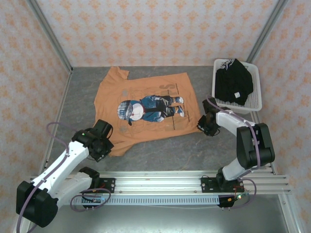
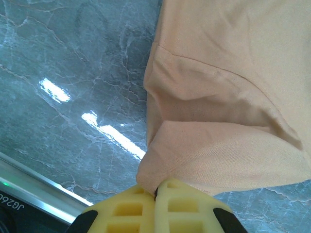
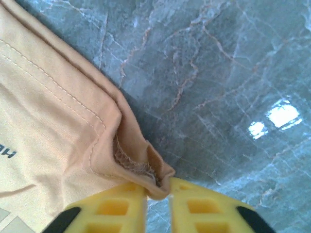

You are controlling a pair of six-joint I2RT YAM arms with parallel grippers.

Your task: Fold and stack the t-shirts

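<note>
The orange t-shirt [image 1: 146, 104] lies spread flat on the grey table, its blue-and-white cartoon print facing up. My left gripper [image 1: 108, 145] sits at the shirt's near-left corner. In the left wrist view its yellow jaws [image 2: 156, 191] are pressed together on a fold of orange cloth [image 2: 228, 97]. At the shirt's right edge, my right gripper [image 1: 201, 127] pinches the bunched hem corner [image 3: 146, 167] between its nearly closed fingertips [image 3: 159, 187]. A black t-shirt [image 1: 233, 82] with a small white tag lies crumpled in the basket.
The white slatted basket [image 1: 257, 92] stands at the back right, against the wall. Patterned walls enclose the table on three sides. A metal rail [image 1: 155, 184] with the arm bases runs along the near edge. Bare marble-grey tabletop [image 1: 194, 150] shows near the shirt.
</note>
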